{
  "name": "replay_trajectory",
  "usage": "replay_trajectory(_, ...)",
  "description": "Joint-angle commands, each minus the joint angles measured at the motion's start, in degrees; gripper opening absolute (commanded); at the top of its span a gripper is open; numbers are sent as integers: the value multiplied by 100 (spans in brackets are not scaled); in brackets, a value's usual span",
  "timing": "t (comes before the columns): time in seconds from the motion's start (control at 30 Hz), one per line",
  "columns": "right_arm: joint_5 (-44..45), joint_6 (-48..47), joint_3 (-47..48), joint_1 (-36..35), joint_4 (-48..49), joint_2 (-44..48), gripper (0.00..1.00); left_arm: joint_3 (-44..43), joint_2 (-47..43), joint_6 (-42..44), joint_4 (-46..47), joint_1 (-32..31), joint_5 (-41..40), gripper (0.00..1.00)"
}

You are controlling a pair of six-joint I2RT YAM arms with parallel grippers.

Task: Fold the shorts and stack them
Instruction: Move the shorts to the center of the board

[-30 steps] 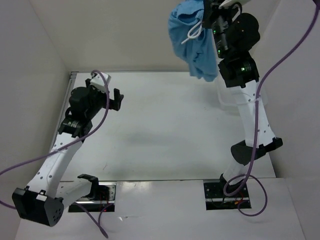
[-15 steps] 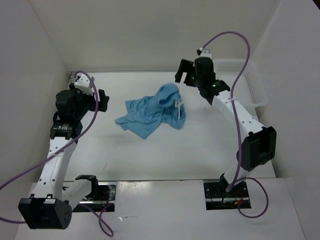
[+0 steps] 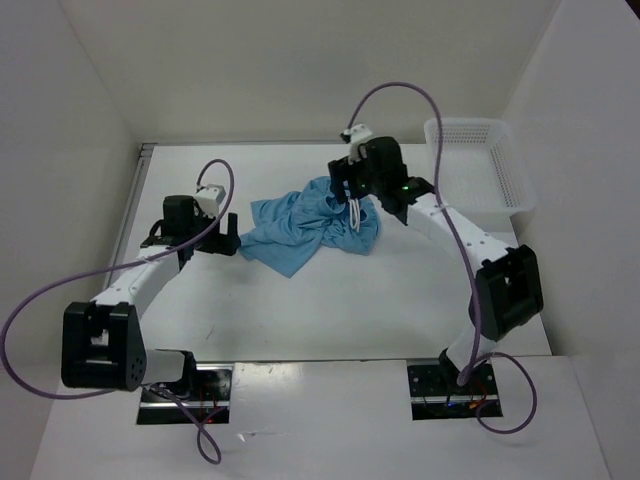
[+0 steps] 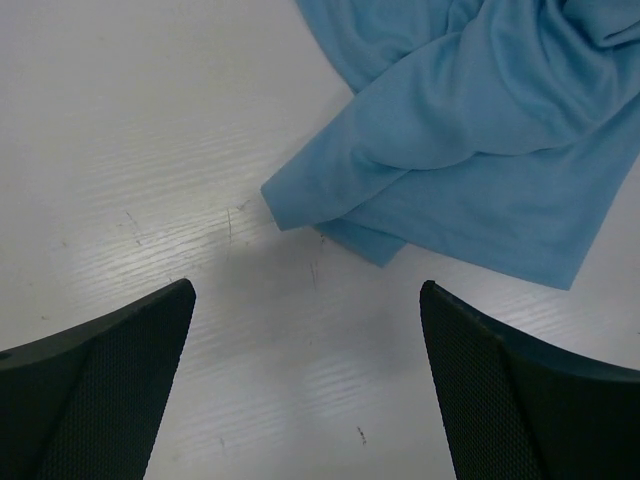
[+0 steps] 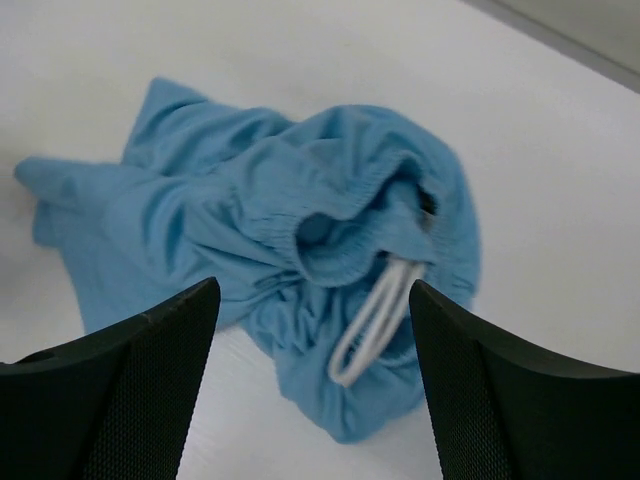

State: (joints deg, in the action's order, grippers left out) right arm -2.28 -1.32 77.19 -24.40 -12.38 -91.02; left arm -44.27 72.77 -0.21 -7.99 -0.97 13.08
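Shorts (image 3: 300,225) lie crumpled in a heap mid-surface (image 3: 350,310), unfolded. Waistband bunched at the right end, white drawstring (image 5: 375,315) looped out on top.

Left claw (image 3: 228,232) is spread and empty, low, just beside the heap's left hem corner; the wrist view shows bare surface between its fingers.

Right claw (image 3: 345,190) is spread, holding nothing, over the waistband end. It doesn't touch the cloth.

White mesh basket (image 3: 480,160) sits at the far right corner, apart from the shorts.

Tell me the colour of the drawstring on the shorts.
White drawstring, on light sky-blue shorts; clearest in the right wrist view.
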Motion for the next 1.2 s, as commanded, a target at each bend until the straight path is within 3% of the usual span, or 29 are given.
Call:
replay_trajectory(0.0,-369,-694,277,-275,280,-713,81,-38,437,21,570,-60,-43,100)
replay_trajectory(0.17,-1027,-677,1655,-275,-87,-1908,87,270,869,21,1361,-298,-43,100)
replay_trajectory(0.33,-1415,-308,2115,-275,-89,-2709,87,287,1221,21,1660,-298,27,100)
replay_trajectory(0.5,-1415,-123,2116,-275,-89,-2833,81,287,1485,21,2081,-351,1,100)
replay_trajectory(0.73,-1090,-123,1756,-275,-89,-2430,81,235,2074,21,2591,-500,1,97)
replay_trajectory(0.8,-1090,-123,1555,-275,-89,-2289,81,183,2214,21,2435,-500,1,90)
replay_trajectory(0.9,-1143,-123,1396,-275,-89,-2113,81,252,2215,21,2029,-500,124,68)
replay_trajectory(0.93,-1204,-62,1317,-275,-89,-2034,81,305,2215,21,2029,-500,124,60)
replay_trajectory(0.97,-1256,-61,1316,-275,-89,-2033,79,357,2163,21,2029,-500,124,39)
replay_trajectory(1.1,-1310,-8,1325,-275,-89,-2086,72,419,2040,21,2029,-500,124,9)
replay_trajectory(1.17,-1310,53,1412,-328,-89,-2278,68,419,1986,21,2029,-500,124,1)
